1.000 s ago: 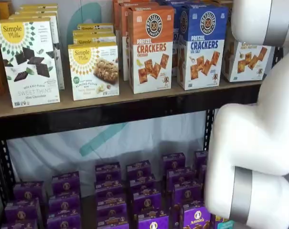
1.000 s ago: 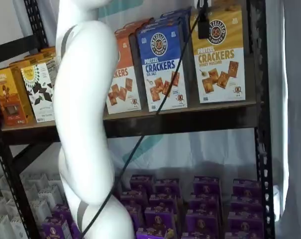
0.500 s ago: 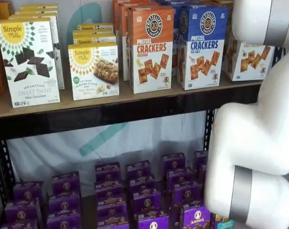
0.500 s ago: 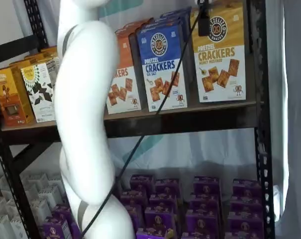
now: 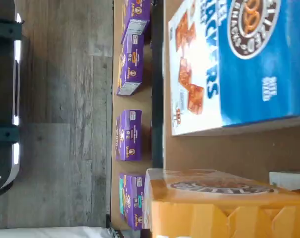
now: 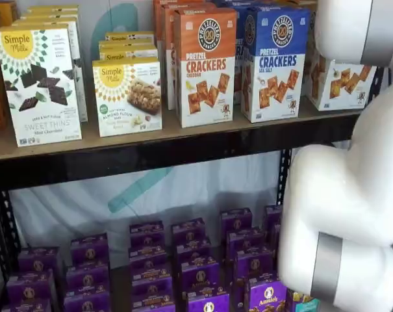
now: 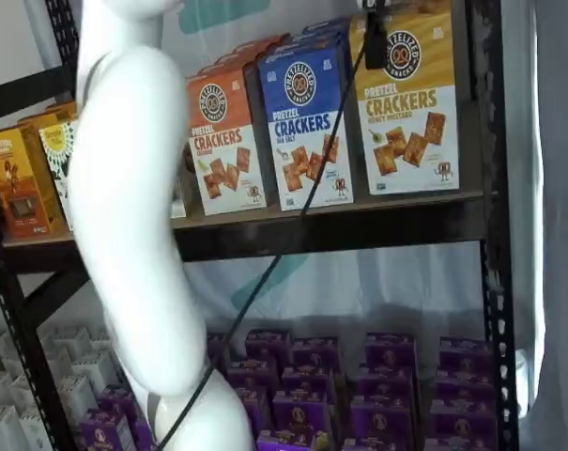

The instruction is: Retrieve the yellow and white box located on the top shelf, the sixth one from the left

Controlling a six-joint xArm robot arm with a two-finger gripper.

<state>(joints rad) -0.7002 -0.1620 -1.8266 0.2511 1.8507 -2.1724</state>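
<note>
The yellow and white box (image 7: 410, 122) stands at the right end of the top shelf (image 7: 359, 230), slightly tilted, its bottom just off the board. In a shelf view only its white lower part (image 6: 342, 81) shows under the arm. In the wrist view its mustard top (image 5: 224, 208) is very close. My gripper (image 7: 377, 47) hangs from the top edge. One black finger (image 7: 376, 42) lies against the box's front face, and the box moves with it. The other finger is hidden behind the box.
A blue-topped cracker box (image 7: 307, 122) stands right beside the yellow one, then an orange-topped one (image 7: 222, 141). Small purple boxes (image 6: 196, 266) fill the lower level. My white arm (image 6: 352, 195) covers the right of one view, and arm (image 7: 133, 207) and cable (image 7: 302, 207) the left of the other.
The yellow and white box has risen a little and shifted left with the finger. The arm's upper part has moved left, uncovering the orange-topped box.
</note>
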